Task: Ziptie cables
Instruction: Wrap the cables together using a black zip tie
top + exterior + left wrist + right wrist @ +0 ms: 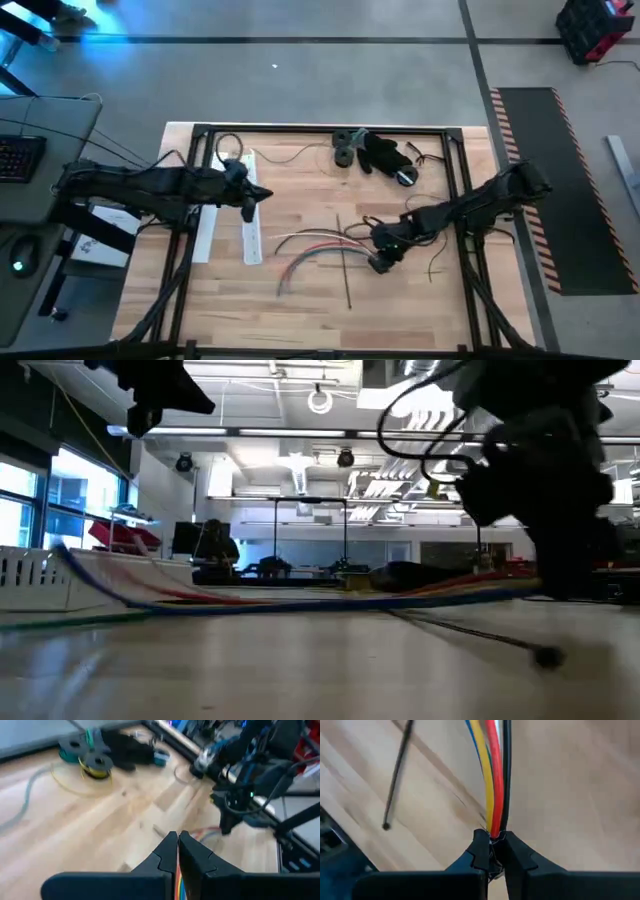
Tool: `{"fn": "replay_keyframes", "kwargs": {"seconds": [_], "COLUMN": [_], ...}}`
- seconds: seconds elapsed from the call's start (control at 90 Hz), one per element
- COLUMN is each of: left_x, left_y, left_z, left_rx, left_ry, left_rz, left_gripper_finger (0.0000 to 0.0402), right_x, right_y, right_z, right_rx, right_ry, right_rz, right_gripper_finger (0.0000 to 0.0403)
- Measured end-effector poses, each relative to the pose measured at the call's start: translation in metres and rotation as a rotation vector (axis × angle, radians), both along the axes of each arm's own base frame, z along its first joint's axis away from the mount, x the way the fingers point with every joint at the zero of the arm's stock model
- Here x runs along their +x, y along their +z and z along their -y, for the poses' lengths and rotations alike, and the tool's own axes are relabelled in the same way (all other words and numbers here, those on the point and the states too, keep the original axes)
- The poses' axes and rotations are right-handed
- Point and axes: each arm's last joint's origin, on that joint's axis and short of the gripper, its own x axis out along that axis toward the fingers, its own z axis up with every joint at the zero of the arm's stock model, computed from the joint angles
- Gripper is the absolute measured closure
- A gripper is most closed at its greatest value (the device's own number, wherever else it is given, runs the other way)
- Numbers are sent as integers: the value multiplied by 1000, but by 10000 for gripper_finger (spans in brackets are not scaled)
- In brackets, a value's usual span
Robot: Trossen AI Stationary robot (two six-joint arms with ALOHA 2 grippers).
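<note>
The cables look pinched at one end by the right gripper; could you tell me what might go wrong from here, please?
1. The right gripper pinches the cables only at its fingertips, so a pull could slip wires out.
2. The bundle fans loosely across the table; strands may stray before tying.
3. A thin black ziptie lies under the bundle and could get dragged along.
The left gripper, shut, holds nothing.
</note>
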Motion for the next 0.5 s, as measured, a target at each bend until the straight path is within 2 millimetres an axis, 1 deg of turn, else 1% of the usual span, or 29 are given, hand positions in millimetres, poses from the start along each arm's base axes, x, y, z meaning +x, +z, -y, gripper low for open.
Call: {"fn": "replay_keyframes", "kwargs": {"seconds": [0.122,0.267,0.411,0.5], "left_x": [14,32,49,58], "left_y": [-14,-31,-46,-55], "left_z": [8,19,27,28], "left_rx": [-10,-36,-112,-178], "left_ry": [-51,-95,-67,-23], "left_rz": [-73,-138,-155,-159], "left_gripper_finger": [402,402,402,402], "right_x": [-2,0,0,1], "right_y": [-2,-2,-2,-2], "right_z": [-3,-2,-1,2], "right_rx": [-24,-87,-136,-149], "right_ry": [67,105,158,158], "right_rz": [18,66,94,99], "right_gripper_finger": [394,377,360,340]}}
